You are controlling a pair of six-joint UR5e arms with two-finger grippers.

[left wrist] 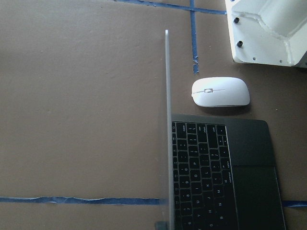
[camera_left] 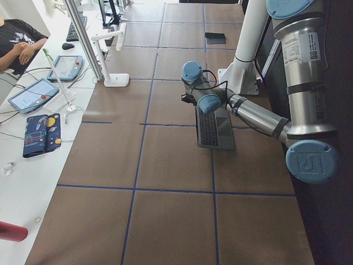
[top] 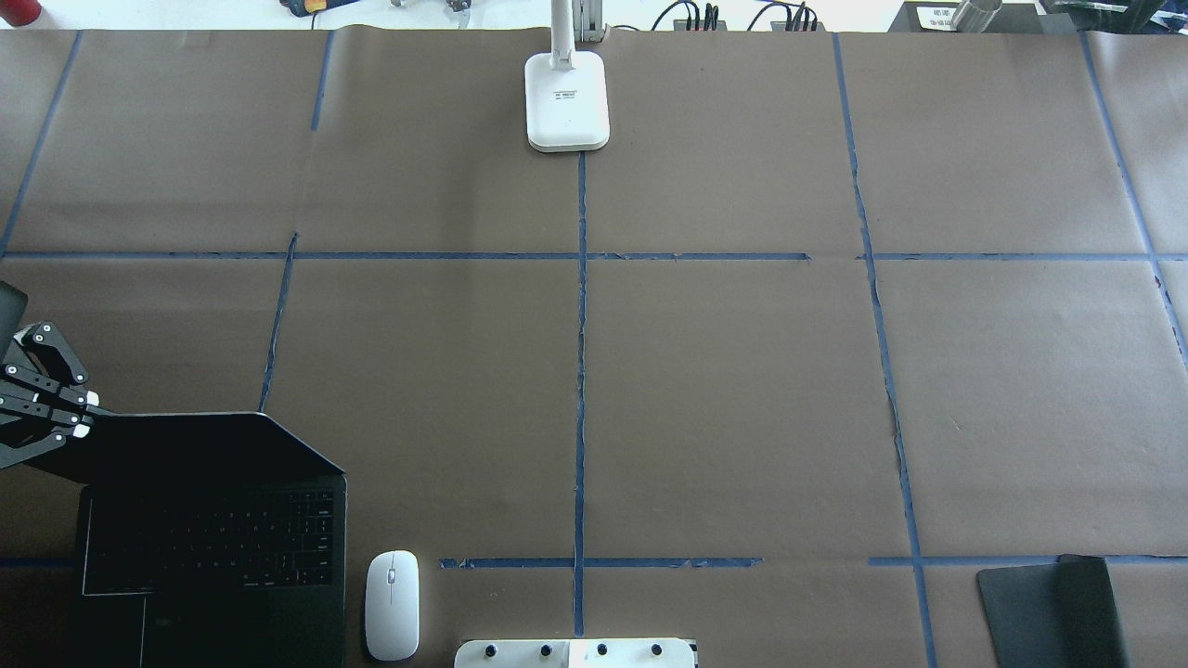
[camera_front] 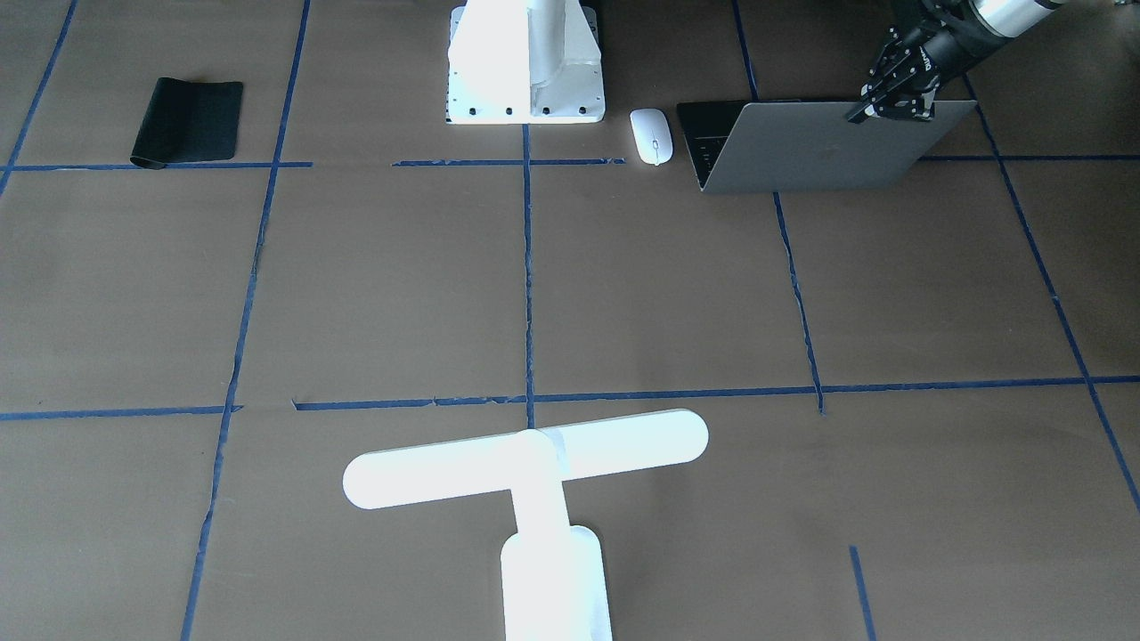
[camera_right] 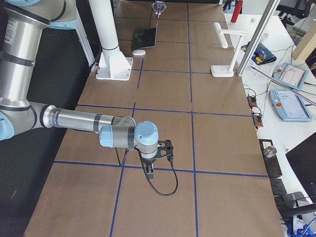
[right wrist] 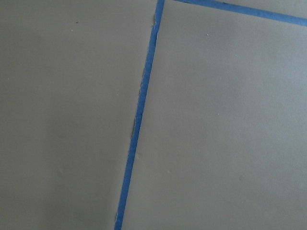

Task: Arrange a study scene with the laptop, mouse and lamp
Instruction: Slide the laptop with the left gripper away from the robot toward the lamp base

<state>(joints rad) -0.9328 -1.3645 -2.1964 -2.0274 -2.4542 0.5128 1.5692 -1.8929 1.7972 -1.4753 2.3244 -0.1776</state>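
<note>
Table read from above as a dial, twelve at the far edge. Nearest, at six: the white pedestal (top: 575,653) with its row of bolt holes. Just toward seven from it, the mouse (top: 391,605), flat on the brown paper, long axis pointing to twelve, close beside the three-o'clock edge of the laptop (top: 209,557) but apart from it. Laptop at seven to eight, open, black keys and trackpad facing up, lid raised well off the keys. At five, by the near edge, a black mat (top: 1053,612), one end rolled up. Toward nine, midway along the lid's top: the left gripper (top: 79,425), jaws drawn in on the lid's upper edge, a finger on either face; from its wrist camera, lid edge-on down the middle. Out past three, above a blue tape line, the right gripper (camera_right: 150,170), pointing down, caught only by the table-end camera; its jaws stand wide open. Farthest, at twelve: the lamp (top: 567,100), upright on its rounded base, bar head running three to nine.
</note>
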